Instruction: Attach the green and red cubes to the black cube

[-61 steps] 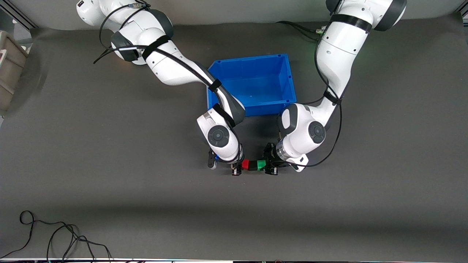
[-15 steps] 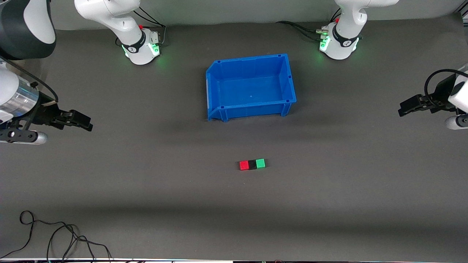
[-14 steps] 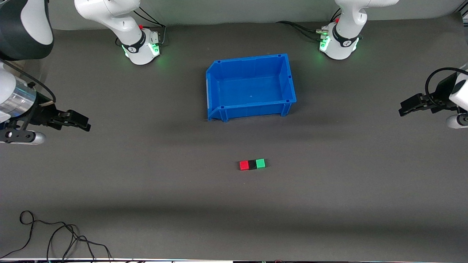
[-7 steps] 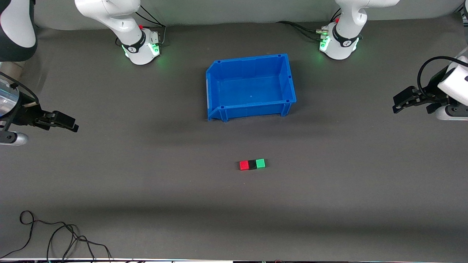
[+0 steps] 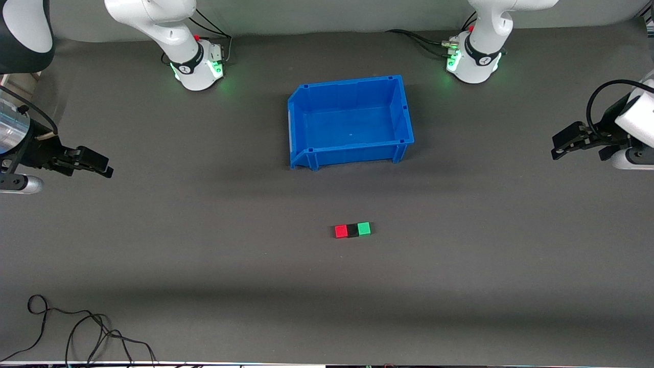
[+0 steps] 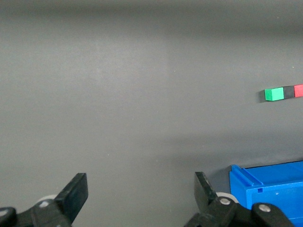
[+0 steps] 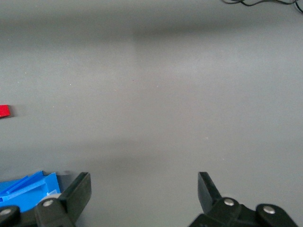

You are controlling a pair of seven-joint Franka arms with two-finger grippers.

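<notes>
Looks like the job's basically done: red cube [image 5: 341, 231], black cube [image 5: 352, 230] and green cube [image 5: 364, 228] sit touching in one row on the surface [image 5: 214, 266], black in the middle, nearer the front camera than the blue bin [image 5: 301, 128]. Nothing left that I can see. My right gripper [image 5: 97, 164] hangs over the right arm's end, jaws wide open, empty. My left gripper [image 5: 564, 143] hangs over the left arm's end, jaws open too.
</notes>
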